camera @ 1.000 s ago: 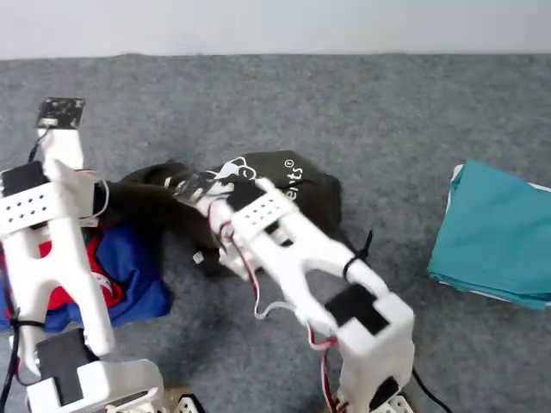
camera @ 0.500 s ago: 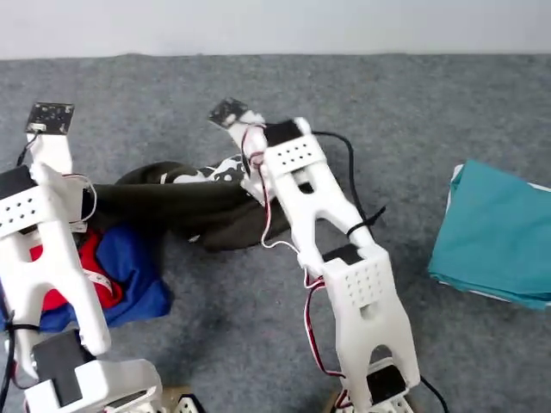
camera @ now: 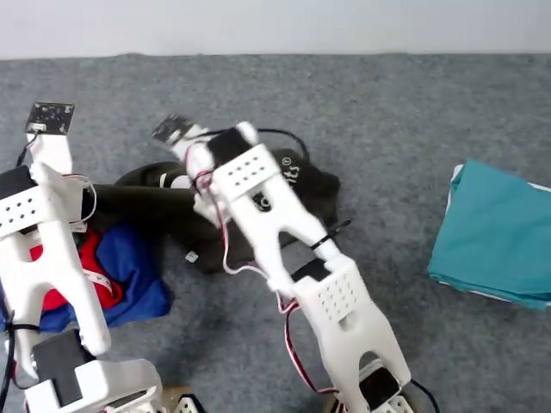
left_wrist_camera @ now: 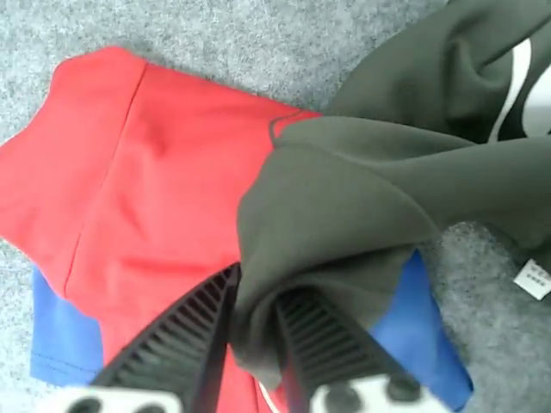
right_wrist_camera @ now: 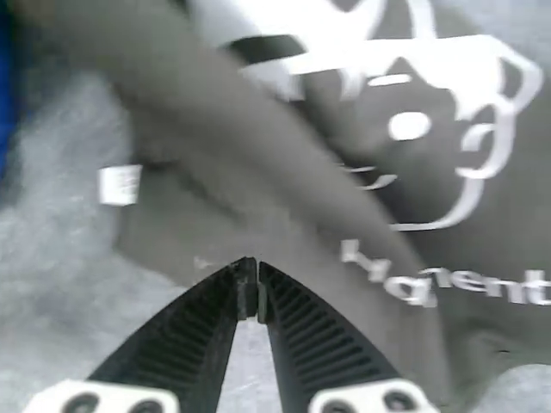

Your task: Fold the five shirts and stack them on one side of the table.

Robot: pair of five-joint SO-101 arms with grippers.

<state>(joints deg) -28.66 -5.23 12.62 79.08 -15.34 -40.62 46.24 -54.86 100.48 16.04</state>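
My left end effector (left_wrist_camera: 254,288) pinches the dark shirt (left_wrist_camera: 362,198), probably to drag it off the red shirt (left_wrist_camera: 146,172); my right end effector (right_wrist_camera: 248,288) hovers closed, empty.

A grey felt table (camera: 413,112) carries a crumpled dark printed shirt (camera: 314,185). A rumpled blue shirt (camera: 129,258) lies beside it, a folded teal shirt (camera: 495,232) well apart.

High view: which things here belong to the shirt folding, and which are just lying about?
Job: dark printed shirt, held by the left gripper; red shirt; blue shirt; teal shirt, folded; right gripper, shut, over the printed one.
Not the job: grey table cover; white wall.
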